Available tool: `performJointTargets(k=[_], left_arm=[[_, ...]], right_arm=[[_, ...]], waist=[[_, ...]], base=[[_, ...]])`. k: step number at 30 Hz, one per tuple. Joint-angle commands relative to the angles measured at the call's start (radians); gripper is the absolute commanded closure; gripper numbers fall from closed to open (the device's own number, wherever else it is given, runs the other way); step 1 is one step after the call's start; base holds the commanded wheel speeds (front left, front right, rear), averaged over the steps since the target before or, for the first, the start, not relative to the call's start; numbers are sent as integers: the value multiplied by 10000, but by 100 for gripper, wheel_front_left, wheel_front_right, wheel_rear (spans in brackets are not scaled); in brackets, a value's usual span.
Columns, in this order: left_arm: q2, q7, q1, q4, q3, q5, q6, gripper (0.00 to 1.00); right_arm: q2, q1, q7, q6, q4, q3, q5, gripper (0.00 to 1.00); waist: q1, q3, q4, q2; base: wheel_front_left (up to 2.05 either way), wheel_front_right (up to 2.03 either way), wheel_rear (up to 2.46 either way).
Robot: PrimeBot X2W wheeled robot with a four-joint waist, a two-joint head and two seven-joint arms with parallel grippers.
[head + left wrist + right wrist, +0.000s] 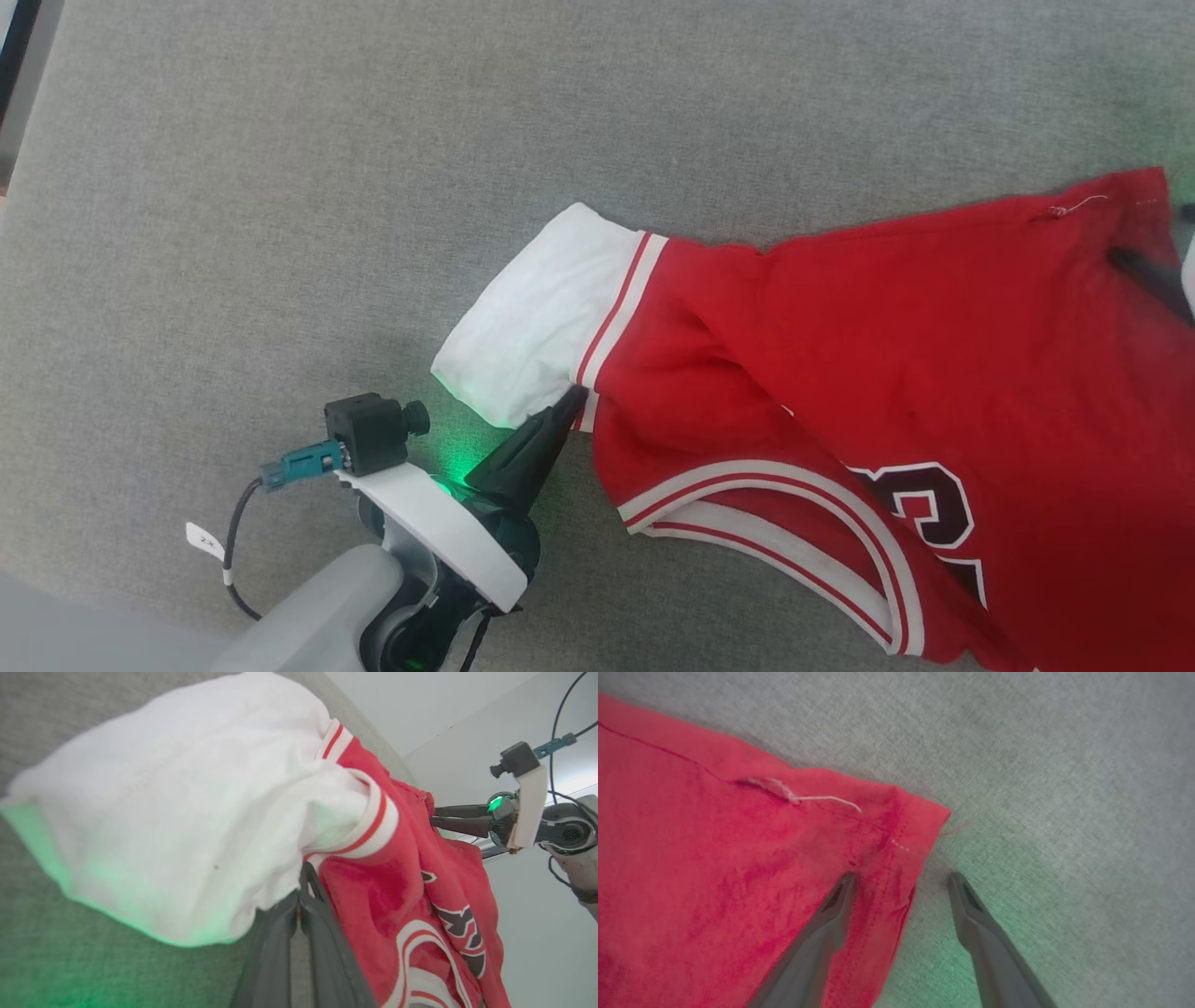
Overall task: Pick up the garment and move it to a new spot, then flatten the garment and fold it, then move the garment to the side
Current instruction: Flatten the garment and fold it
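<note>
Red with white-and-red striped trim: noted the garment (840, 373) lying rumpled on the grey fabric surface (280, 187), right of centre in the head view, with a white sleeve at its left end, with part of a black number showing lower right. Found the left gripper (574, 397) with fingers pressed together, pinching the garment's edge where the white meets the trim. Found the right gripper (901, 879) at the far red corner, fingers spread wide, one over the cloth, the other over bare surface; cannot tell whether touching. Logged a loose white thread (822, 798) at the seam near that corner.
</note>
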Motion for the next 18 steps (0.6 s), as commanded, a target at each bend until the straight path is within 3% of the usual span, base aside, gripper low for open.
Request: performJointTargets(k=[1, 2, 3, 9, 18], left_arm=[[-6, 41, 92, 472, -82, -64, -6, 100], [-16, 47, 88, 532, -69, -76, -11, 100], [-27, 35, 80, 578, -56, -100, -20, 100], [10, -7, -33, 570, -70, -186, -21, 100], [1010, 322, -1005, 218, -26, -587, -36, 100]], right_arm=[[15, 159, 74, -21, 273, 320, 170, 21], [-30, 153, 64, -21, 349, 468, 292, 56], [-67, 128, 20, -21, 401, 580, 424, 100], [15, -114, -1126, -22, 681, 515, 868, 100], [724, -719, -3775, -21, 1878, -27, 1181, 100]], waist=[[0, 46, 38, -1], [0, 53, 40, -1], [0, 55, 35, -1], [0, -245, -139, -1], [0, -1318, -941, -1]], base=[[0, 0, 0], [0, 0, 0], [0, 0, 0], [0, 0, 0], [0, 0, 0]])
